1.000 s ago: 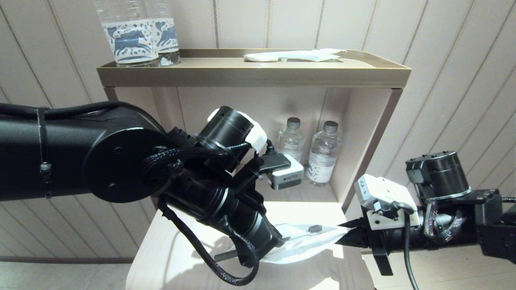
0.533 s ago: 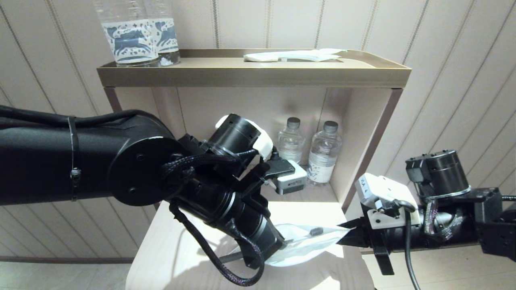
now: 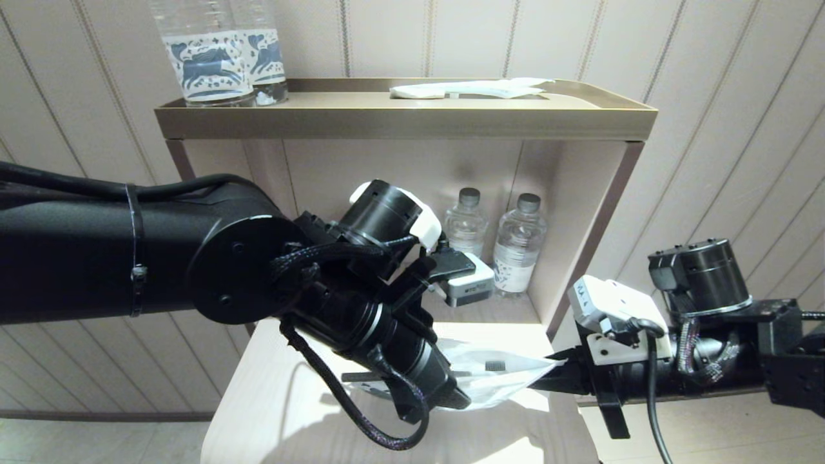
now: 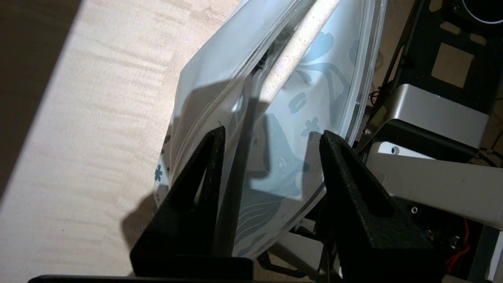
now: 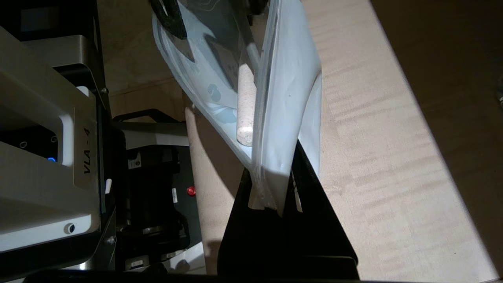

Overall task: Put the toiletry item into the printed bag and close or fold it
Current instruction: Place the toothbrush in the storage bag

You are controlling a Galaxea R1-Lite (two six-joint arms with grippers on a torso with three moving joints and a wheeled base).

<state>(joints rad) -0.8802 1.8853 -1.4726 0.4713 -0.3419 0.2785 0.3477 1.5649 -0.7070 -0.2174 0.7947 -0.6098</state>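
Observation:
The printed bag [image 3: 509, 381] hangs just above the light wooden table [image 3: 277, 412], stretched between my two grippers. My right gripper [image 3: 548, 380] is shut on the bag's right end; its black fingers pinch the corner [image 5: 271, 181]. My left gripper [image 3: 459, 398] is at the bag's other end. Its jaws [image 4: 272, 135] stand open, with the blue-printed bag [image 4: 298, 102] between the fingers. The toiletry item, a pale toothbrush [image 4: 292, 51], lies inside the bag. Its grey bristle head [image 3: 495, 366] shows through the film, and its rounded head end [image 5: 246, 118] lies close to my right fingers.
A shelf unit with a brass tray top [image 3: 406, 122] stands behind the table. On the tray are clear bottles with blue horse labels [image 3: 206, 61] and a white wrapped packet [image 3: 470, 89]. Two small water bottles [image 3: 515, 248] stand in the niche below.
My left gripper has opened and moved a little right and down along the bag. The toothbrush head still lies inside the bag. The right gripper has kept its grip.

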